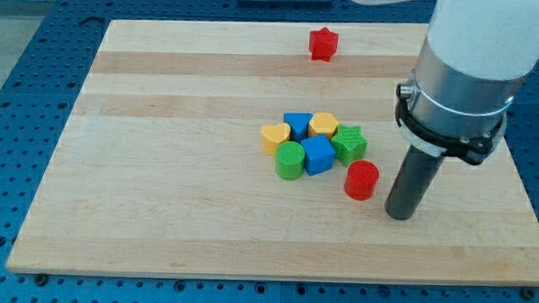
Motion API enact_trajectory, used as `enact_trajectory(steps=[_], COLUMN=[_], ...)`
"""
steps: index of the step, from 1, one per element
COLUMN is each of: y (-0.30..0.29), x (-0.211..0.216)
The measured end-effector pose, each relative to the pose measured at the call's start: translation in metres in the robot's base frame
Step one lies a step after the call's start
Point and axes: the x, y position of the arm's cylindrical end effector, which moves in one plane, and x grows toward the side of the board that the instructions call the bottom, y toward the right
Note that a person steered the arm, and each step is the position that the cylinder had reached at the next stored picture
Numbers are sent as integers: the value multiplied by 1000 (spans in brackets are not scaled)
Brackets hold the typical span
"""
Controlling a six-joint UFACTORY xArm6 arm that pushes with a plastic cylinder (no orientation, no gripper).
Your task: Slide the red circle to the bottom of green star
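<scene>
So on my bench [160, 211] the cluster sits mid-board, green star [349, 143] at its right edge. The red circle [361, 180] is already just below the star, slightly right. My tip [400, 213] is parked just right of the circle. No claw on this rig. Looks like a small leftward nudge finishes it.

1 raised front view, angled down over the whole wooden board [159, 229], moderately near.
</scene>
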Motion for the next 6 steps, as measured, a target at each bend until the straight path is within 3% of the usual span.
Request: enact_trajectory(steps=[2,3,6], y=[-18,-39,-42], x=[29,-2,-14])
